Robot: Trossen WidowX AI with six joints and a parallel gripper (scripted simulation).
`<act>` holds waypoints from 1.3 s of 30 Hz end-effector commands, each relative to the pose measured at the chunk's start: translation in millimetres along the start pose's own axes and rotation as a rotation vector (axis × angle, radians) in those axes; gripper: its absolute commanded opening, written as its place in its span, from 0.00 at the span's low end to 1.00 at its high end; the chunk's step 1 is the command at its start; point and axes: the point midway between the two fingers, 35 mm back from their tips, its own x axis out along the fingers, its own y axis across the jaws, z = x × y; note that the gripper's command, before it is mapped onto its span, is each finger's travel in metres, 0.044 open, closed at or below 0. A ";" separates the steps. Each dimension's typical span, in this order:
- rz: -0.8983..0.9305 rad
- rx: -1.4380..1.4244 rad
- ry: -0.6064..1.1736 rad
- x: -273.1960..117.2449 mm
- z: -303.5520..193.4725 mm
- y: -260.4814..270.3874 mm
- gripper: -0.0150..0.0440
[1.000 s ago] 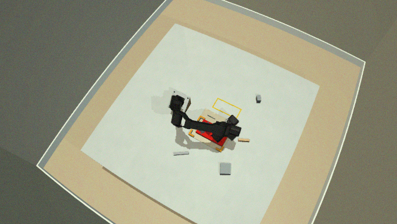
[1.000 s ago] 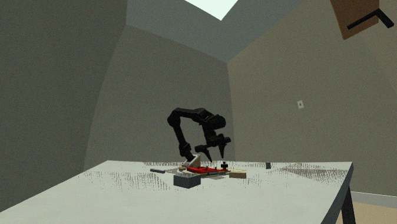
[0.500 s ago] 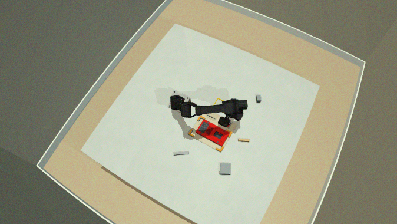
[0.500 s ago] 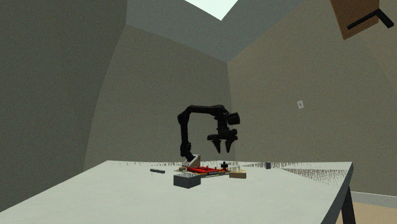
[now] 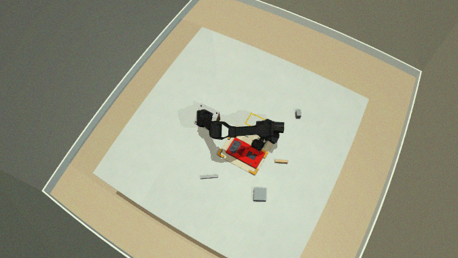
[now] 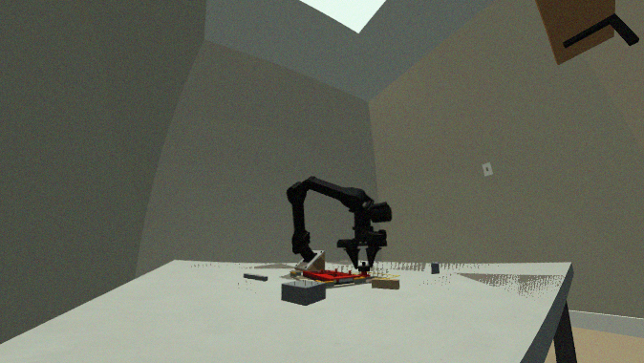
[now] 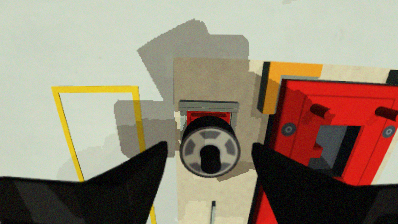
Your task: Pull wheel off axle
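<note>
Over the red stand at the board's edge, gripper [image 6: 364,268] [image 7: 209,147] is pointing down, fingers parted fairly wide, nothing held. Wheel [image 6: 363,267] [image 7: 189,145] sits between the fingertips in the wrist view, visible gap each side, no contact seen there. Black axle [image 7: 210,159] pokes up through the wheel's middle, so wheel not off yet. Top view: arm [image 5: 246,131] [image 6: 332,189] covers that spot, wheel can't be made out.

Next out: beige board [image 5: 236,163] [image 7: 192,197] under the stand, with red plate [image 5: 259,162] [image 7: 295,100] on it, pegs upright, orange corner pieces round it. Red plate is on the near side of the wheel, so the near finger has less room; could brush a peg if the approach drifts.

Marked area, yellow outline [image 5: 248,118] [image 7: 95,90], lies on the far side of the board, just beside it. No wheel in the part that shows.

Farther out on the surface [image 5: 163,136] [image 6: 191,315]: grey block [image 5: 259,194] [image 6: 304,292] near, tan block [image 5: 281,161] [image 6: 385,284] right of the board, small dark block [image 5: 298,113] [image 6: 435,267] far right.

Progress: lined up, looks like. Left: close on wheel, lift straight clear of axle, carry to outline, set down, open, back off.
</note>
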 end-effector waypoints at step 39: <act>0.000 -0.002 -0.003 -7.0 0.3 0.7 0.25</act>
